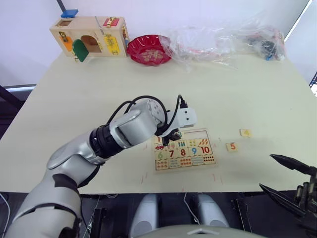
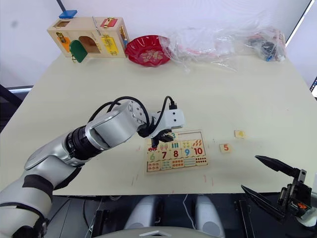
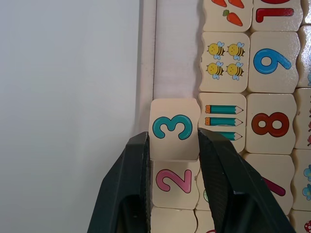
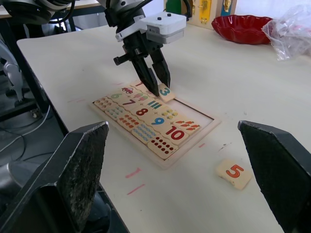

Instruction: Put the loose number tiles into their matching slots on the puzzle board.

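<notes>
The puzzle board (image 2: pixel 177 152) sits near the front edge of the cream table (image 2: pixel 208 94), a bit toward the middle. Its lower rows are full of number and picture tiles (6 to 10, pencils, bees, carrots). In the top row of matching slots (image 3: pixel 176 73), the 1 and the pink 2 tile (image 3: pixel 174 180) are already in, and the stretch past the 3 is bare wood.

The left gripper (image 3: pixel 174 145) is right over that row with its black fingers pinched on either side of the 3 tile (image 3: pixel 173 127), which lies just past the 2, its far edge riding up over the rim a little.

Off to the right of the board, two loose tiles lie on the table: the 5 tile (image 2: pixel 226 148) close by, and the 4 tile (image 2: pixel 239 134) slightly further back.

The right gripper (image 2: pixel 270 181) hangs at the front right corner, fingers spread wide, holding nothing.

At the back there's a wooden latch box (image 2: pixel 88 36), a red bowl (image 2: pixel 148 50) and some crumpled clear plastic bags (image 2: pixel 223 42).
</notes>
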